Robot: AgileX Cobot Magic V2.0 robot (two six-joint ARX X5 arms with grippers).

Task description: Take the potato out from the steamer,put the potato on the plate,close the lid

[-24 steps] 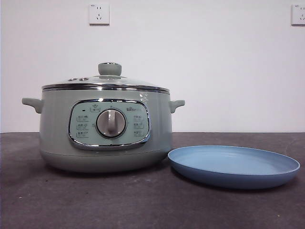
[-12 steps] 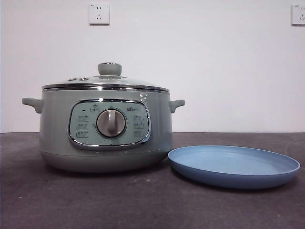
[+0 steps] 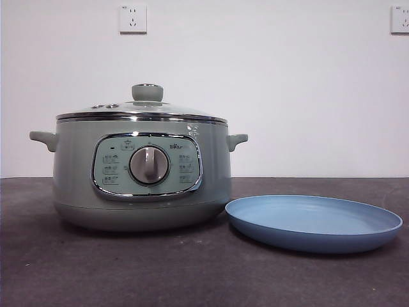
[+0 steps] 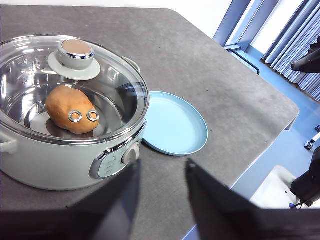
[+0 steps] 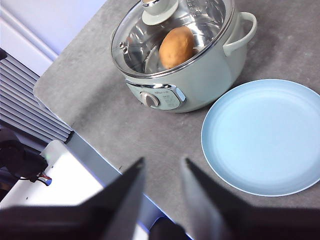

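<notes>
Sage-green and chrome fill the left of my front view: the steamer (image 3: 142, 176) stands on the dark grey table (image 3: 128, 268), its dial panel facing me and a small handle on each side. On it sits the lid (image 3: 142, 110), clear glass with a chrome rim and a pale green knob on top, closed flat on the pot's rim. From the front I can't see inside, but both wrist cameras look down through the glass, and I can see the potato (image 4: 70, 109) lying on the steel floor of the pot, brown-tan and roundish, off to one side of the knob. It shows again in the right wrist view (image 5: 176, 47), under the lid.

Just right of the steamer lies the plate (image 3: 313, 222), light blue, shallow, flat on the table, its rim close beside the pot's base; whether they touch I cannot tell.

Neither arm shows in my front view. The left gripper (image 4: 161, 200) hangs high above the table on the pot's panel side, jaws parted with a clear gap and nothing between them. The right gripper (image 5: 162, 197) hangs high over the table's near edge, jaws likewise apart and holding nothing.
</notes>
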